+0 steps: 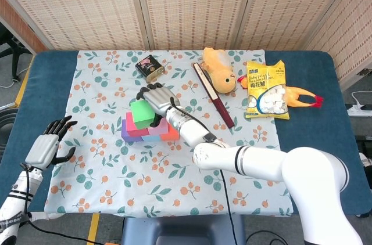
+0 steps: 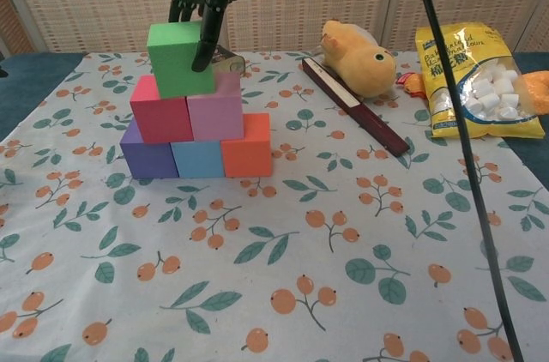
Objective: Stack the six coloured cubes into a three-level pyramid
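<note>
The six cubes stand as a pyramid on the floral cloth. Purple (image 2: 146,159), light blue (image 2: 197,159) and orange (image 2: 247,146) cubes form the base. Red (image 2: 160,109) and lilac (image 2: 214,106) cubes sit on them, and the green cube (image 2: 178,59) (image 1: 142,113) is on top, slightly skewed. My right hand (image 2: 202,2) (image 1: 156,97) hovers behind the green cube with bent fingers; one finger lies against the cube's right face. No grip shows. My left hand (image 1: 46,145) is at the table's near left edge, fingers spread, holding nothing.
A dark tin (image 1: 150,67) sits just behind the pyramid. To the right are a long dark stick (image 1: 213,95), a yellow plush duck (image 1: 220,74), a marshmallow bag (image 1: 265,90) and a rubber chicken (image 1: 302,97).
</note>
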Motion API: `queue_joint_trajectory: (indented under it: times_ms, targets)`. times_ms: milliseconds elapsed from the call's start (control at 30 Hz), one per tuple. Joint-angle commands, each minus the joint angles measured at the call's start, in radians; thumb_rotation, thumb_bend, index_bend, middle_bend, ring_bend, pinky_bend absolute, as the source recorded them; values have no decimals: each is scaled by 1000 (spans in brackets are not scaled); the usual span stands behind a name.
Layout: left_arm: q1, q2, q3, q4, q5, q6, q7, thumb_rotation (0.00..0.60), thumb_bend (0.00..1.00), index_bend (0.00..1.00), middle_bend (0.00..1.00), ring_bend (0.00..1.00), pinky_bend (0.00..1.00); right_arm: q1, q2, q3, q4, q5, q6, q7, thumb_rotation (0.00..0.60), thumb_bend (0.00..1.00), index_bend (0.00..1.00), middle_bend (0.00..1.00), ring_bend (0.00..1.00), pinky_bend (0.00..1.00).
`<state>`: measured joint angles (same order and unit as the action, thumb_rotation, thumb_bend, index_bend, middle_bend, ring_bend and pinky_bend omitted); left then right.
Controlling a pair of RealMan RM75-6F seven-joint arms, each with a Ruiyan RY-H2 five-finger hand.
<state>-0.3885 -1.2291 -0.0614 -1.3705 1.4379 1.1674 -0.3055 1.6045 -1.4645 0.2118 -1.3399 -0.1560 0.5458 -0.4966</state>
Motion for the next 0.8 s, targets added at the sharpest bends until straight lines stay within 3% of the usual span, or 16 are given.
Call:
queue_joint_trajectory:
  times_ms: [33, 167, 500, 800]
  targets:
    - [1, 1, -1, -1, -2, 0, 0, 600, 433, 124, 0, 0, 0, 6, -4, -13, 13, -22, -10, 13, 587, 7, 215, 80, 0, 0]
    - [1, 1, -3, -1, -4, -1, -1, 600, 434, 124, 0, 0, 0, 15, -14, -22, 28, -36, -10, 33, 587, 8, 242, 80, 0, 0]
    - [5, -4, -3, 9, -2, 4, -8, 600, 436, 123, 0, 0, 0, 40, -31, -42, 34, -6, 45, 50, 574, 7, 419, 76, 0, 0]
    - [3, -5, -4, 16, 10, 9, -16, 600, 436, 124, 0, 0, 0, 53, 20, -40, -67, 108, 136, 32, 576, 6, 432, 76, 0, 0]
